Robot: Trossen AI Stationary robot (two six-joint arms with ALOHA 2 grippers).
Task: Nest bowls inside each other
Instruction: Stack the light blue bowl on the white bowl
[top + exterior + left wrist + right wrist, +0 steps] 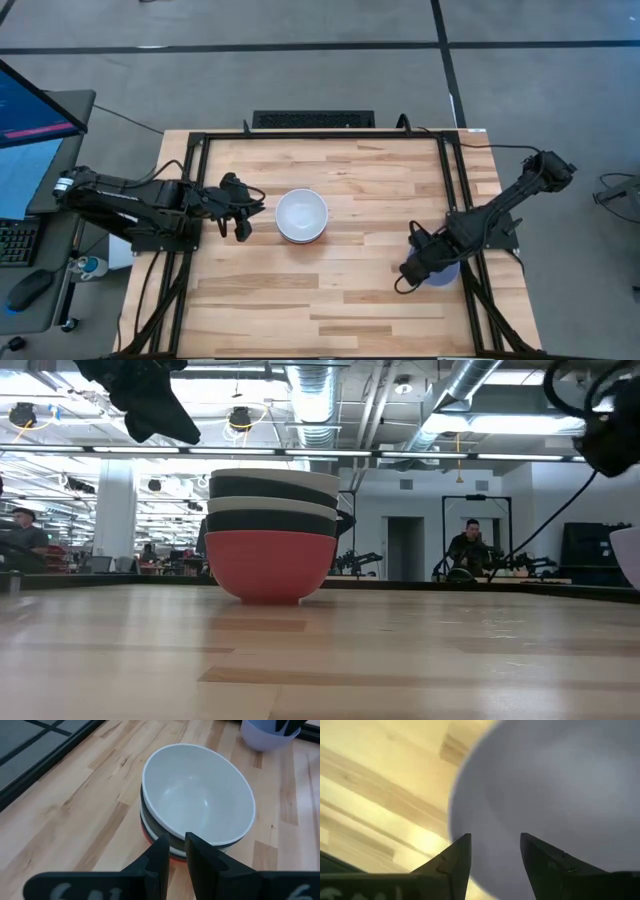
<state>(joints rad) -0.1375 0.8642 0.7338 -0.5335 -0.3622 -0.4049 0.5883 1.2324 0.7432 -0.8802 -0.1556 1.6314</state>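
Note:
A stack of bowls (pixel 302 216) stands mid-table on its red bottom bowl (pixel 270 565); above the red one come black, white, black, and a white bowl on top (pixel 197 795). My left gripper (pixel 240 212) (pixel 176 847) hovers just left of the stack and above the table, its fingers open by a narrow gap. A lavender-blue bowl (pixel 445 272) (pixel 262 735) sits near the table's right edge. My right gripper (pixel 412 262) (pixel 495 840) is open right over that bowl's left rim (pixel 457 805). My right gripper comes slanting down at the lavender-blue bowl's left rim (pixel 454 827), one finger (pixel 452 862) at the rim and the other (pixel 545 862) over the hollow. Whether either finger touches the bowl, I cannot tell.
A black frame (pixel 320 136) runs around the tabletop along its edges. Bare wood lies in front of the stack and between the stack and the lavender-blue bowl. People sit at desks in the room beyond the table (pixel 470 545).

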